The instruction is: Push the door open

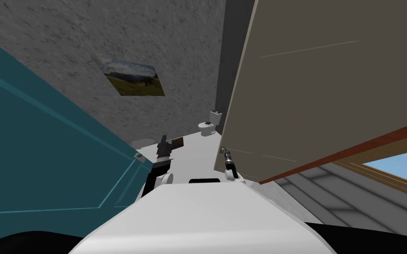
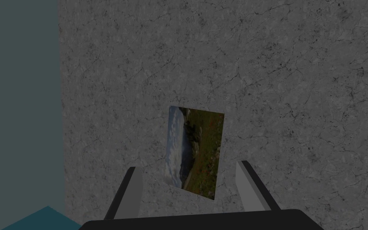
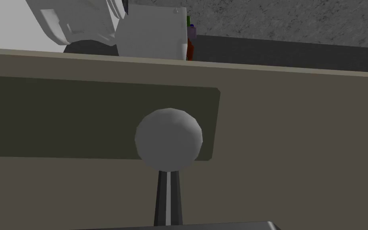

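Pressing both fingers (image 3: 168,195) flat together, my right gripper (image 3: 168,175) points straight at a round grey knob (image 3: 168,137), tips at its edge. Close from the wrist, the knob sits on a dark plate (image 3: 59,115) on the plain taupe door (image 1: 322,79). From the head, the door stands upright, long edge rising past the knob, a white toilet (image 1: 207,126) beyond. My left gripper (image 1: 163,145), across from the knob, is spread wide.

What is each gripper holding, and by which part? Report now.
Nothing is held. The left gripper is open and empty; the right gripper is shut, its tips at the round grey knob, not around it.
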{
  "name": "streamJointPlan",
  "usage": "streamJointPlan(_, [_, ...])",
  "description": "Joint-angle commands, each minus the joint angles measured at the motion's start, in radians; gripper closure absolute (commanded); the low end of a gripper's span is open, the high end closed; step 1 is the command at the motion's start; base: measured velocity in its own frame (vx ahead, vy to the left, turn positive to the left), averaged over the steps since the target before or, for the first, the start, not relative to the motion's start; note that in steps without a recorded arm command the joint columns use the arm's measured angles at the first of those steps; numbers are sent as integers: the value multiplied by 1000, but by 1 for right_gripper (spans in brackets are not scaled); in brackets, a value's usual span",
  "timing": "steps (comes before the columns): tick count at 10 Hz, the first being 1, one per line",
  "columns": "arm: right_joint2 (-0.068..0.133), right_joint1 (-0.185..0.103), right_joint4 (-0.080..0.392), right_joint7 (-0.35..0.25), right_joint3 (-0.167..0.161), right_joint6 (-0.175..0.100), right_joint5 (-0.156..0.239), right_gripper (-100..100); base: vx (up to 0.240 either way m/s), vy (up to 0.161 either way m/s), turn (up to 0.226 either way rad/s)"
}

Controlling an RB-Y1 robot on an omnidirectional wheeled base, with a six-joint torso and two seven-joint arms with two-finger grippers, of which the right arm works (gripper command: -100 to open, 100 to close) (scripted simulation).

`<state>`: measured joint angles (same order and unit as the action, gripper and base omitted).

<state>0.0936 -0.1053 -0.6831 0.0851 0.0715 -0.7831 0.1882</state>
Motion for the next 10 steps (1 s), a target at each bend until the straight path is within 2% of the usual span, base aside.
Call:
streamJointPlan(1, [-4, 2, -4, 2, 4, 2, 5, -100, -70, 65, -73])
streamJointPlan(7, [-29, 7, -19, 7, 15, 9, 20, -100, -193, 132, -54])
streamJointPlan(8, [-26, 6, -17, 7, 14, 8, 18, -100, -92, 66, -18])
streamJointPlan(10, [-20, 9, -14, 8, 18, 1, 21, -100, 148, -30, 34])
